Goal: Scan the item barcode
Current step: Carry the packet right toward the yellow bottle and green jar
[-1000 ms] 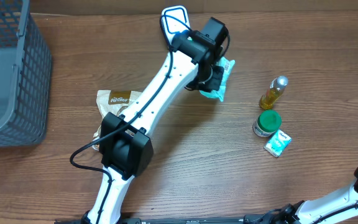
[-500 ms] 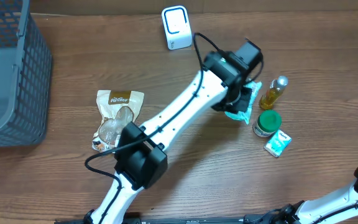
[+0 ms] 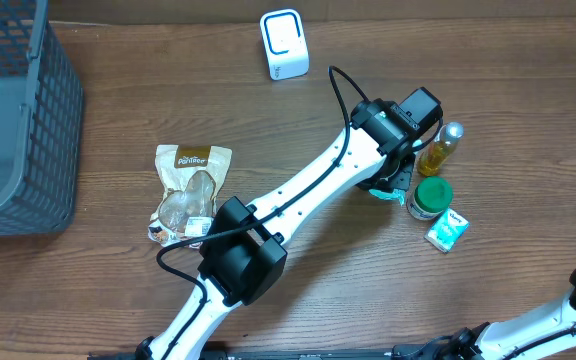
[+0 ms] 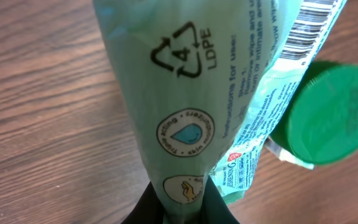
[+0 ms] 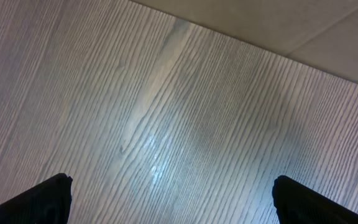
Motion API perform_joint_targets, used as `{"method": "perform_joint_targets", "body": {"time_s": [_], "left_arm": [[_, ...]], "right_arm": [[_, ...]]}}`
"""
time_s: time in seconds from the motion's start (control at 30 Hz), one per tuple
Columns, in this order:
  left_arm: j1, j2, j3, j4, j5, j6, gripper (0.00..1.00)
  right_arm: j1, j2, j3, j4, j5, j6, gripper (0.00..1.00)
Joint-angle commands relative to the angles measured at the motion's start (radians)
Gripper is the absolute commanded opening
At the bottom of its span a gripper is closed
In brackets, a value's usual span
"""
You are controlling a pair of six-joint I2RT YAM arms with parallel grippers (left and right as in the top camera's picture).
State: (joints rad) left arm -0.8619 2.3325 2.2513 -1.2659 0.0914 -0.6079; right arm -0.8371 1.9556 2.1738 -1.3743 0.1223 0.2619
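Green wipes packet (image 4: 166, 106), pinched in the closed jaws of the left gripper (image 4: 182, 202), hangs beside a green-lidded jar (image 4: 328, 115) and a small bottle (image 3: 440, 150), well apart from the white scanner (image 3: 284, 45) at the far edge of the worktop (image 3: 528, 80). The right gripper (image 5: 173, 199) hovers over bare wood, jaws wide. A careless swing could topple jar or bottle, and the limp film may fold over its barcode (image 4: 309, 28). Legible print: "LDPE", a "4" recycling triangle, "Instructions for use".
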Motion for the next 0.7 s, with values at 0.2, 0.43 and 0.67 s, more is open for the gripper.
{"method": "perform_joint_targets", "body": {"time_s": [0.2, 0.43, 0.67], "left_arm": [[0.002, 0.004, -0.056, 0.095, -0.028, -0.038, 0.04], [0.002, 0.004, -0.175, 0.192, -0.019, -0.058, 0.04], [0.004, 0.004, -0.237, 0.324, -0.006, -0.089, 0.04]], "right_arm": [[-0.001, -0.014, 0.01, 0.003, 0.007, 0.0, 1.0], [-0.001, -0.014, 0.01, 0.003, 0.007, 0.0, 1.0], [-0.001, -0.014, 0.01, 0.003, 0.007, 0.0, 1.0]]}}
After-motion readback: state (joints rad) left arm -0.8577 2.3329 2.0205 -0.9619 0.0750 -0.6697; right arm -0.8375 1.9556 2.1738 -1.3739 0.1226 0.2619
